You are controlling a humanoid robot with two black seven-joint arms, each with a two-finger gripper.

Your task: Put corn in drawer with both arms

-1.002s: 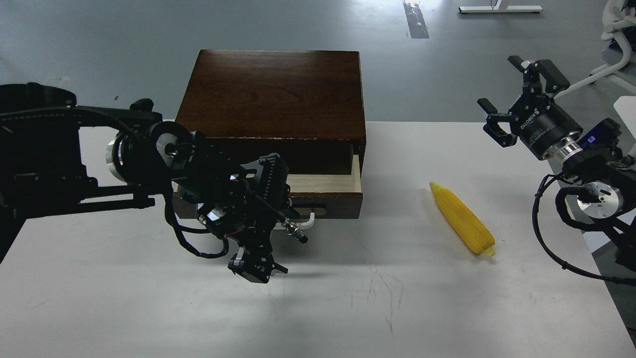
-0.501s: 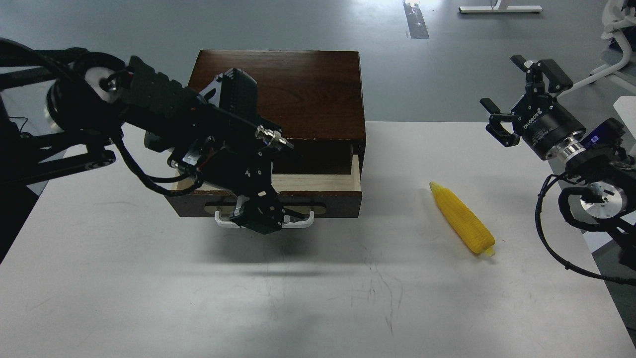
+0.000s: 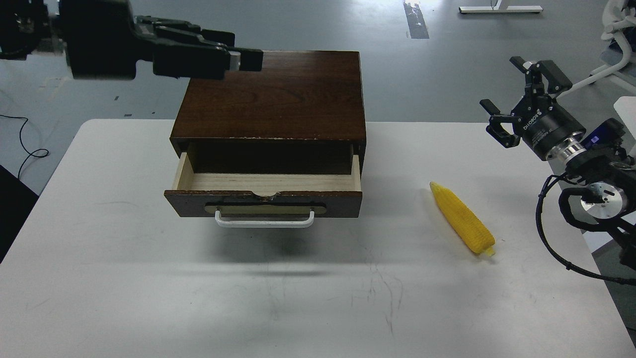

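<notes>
The drawer [image 3: 266, 186] stands pulled out from the front of the dark brown wooden box [image 3: 273, 94]; its pale wood interior is exposed and holds nothing; the deepest part of the cavity lies in shadow under the box top. The drawer front carries a brass plate and a white bar handle [image 3: 264, 222] that runs horizontally along its lower edge. The box sits on the white bench [image 3: 149, 278], toward the far edge and slightly left of centre.

The corn [image 3: 462, 219] lies flat on the bench to the right of the drawer, well apart from it; its pointed tip faces the far side, its pale stub end faces the near right; nothing touches it.

The left gripper [image 3: 246, 58] hangs in the air at the upper left, above the far left corner of the box top, pointing to the right; its fingers are spread fully open, with nothing between them.

The right gripper [image 3: 521, 92] is raised at the far right, beyond and above the corn, clear of the bench; its fingers are spread wide and hold nothing; white lettering shows on its black body. A silver wrist ring and looped black cables follow behind it toward the right edge of the view.
</notes>
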